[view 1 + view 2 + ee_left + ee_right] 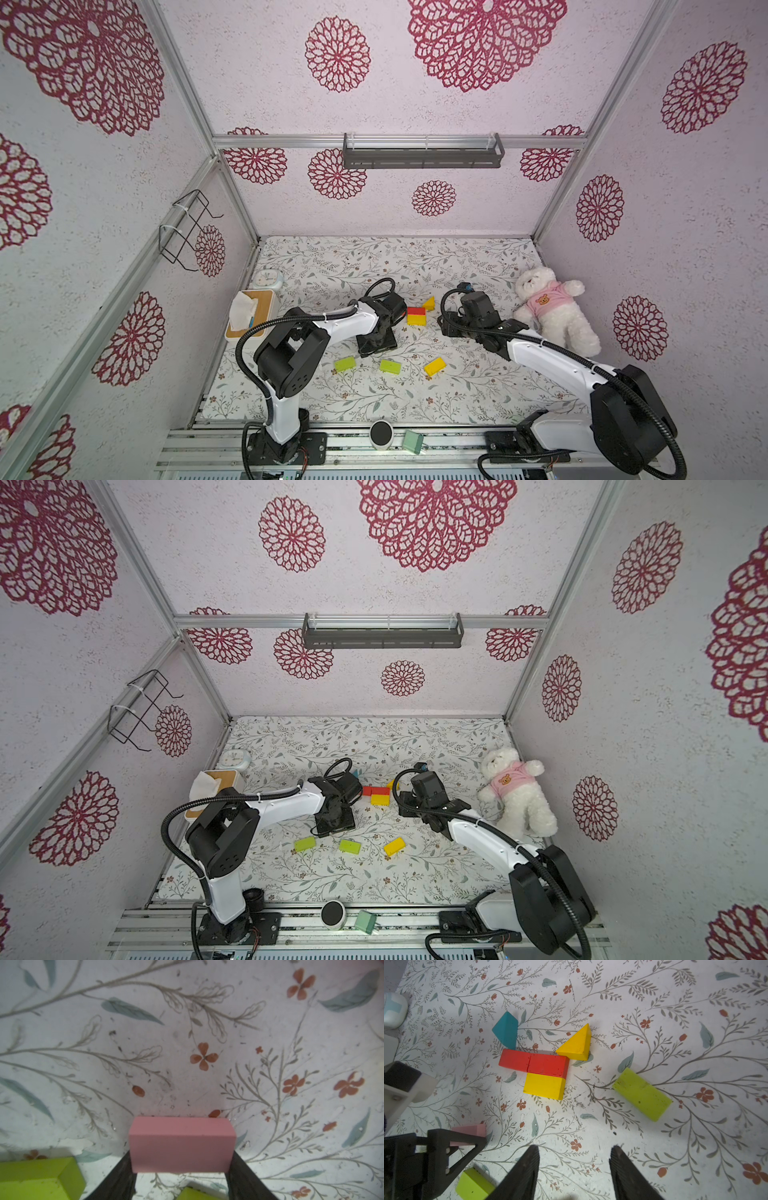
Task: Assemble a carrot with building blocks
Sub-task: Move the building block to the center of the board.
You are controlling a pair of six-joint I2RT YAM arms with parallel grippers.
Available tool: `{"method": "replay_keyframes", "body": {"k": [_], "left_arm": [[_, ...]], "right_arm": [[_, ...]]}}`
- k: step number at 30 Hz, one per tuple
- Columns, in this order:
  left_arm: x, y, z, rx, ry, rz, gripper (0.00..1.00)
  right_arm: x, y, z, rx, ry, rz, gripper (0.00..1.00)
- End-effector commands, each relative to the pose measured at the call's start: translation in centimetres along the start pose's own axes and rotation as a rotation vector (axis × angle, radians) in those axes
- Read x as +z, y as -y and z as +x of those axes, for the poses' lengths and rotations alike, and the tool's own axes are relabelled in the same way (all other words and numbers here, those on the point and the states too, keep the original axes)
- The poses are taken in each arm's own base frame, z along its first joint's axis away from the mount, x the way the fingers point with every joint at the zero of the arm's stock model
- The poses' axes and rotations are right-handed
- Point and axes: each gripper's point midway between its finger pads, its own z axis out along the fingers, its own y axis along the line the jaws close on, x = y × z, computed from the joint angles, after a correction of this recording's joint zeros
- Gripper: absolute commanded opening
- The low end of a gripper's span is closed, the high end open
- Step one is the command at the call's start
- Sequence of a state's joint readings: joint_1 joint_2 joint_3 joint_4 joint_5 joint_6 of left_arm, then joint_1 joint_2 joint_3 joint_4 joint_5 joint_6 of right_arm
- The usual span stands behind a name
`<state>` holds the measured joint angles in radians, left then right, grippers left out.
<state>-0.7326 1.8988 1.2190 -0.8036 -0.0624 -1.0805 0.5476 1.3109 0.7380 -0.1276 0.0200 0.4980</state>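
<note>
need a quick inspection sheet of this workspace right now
surface: floral table cover, dirt specks
job's things: two red blocks in a row, yellow block against the near side, teal triangle and yellow triangle on the far side; lime blocks and loose yellow block apart
clutter: teddy bear, tissue box, clock, mint block on front rail
grippers: left gripper closed on pink block; right gripper open, empty
cables: black hoses, clear of the blocks
surroundings: flower-patterned walls, shelf, wire rack

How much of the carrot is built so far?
Just the start: two red blocks and one yellow block sit joined, teal triangle and yellow triangle beside them. The left gripper grips a pink block; the right gripper is open. Left to add: green blocks and another yellow block.
</note>
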Motion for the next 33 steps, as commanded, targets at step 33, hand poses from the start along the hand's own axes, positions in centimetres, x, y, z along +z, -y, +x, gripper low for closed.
{"method": "replay_keyframes", "body": {"k": [33], "left_arm": [[1.2,6.4,-7.1,0.314,0.118,0.061,0.65]], "right_arm": [[0.0,-0.4,-2.0,0.045,0.031,0.011,0.58]]}}
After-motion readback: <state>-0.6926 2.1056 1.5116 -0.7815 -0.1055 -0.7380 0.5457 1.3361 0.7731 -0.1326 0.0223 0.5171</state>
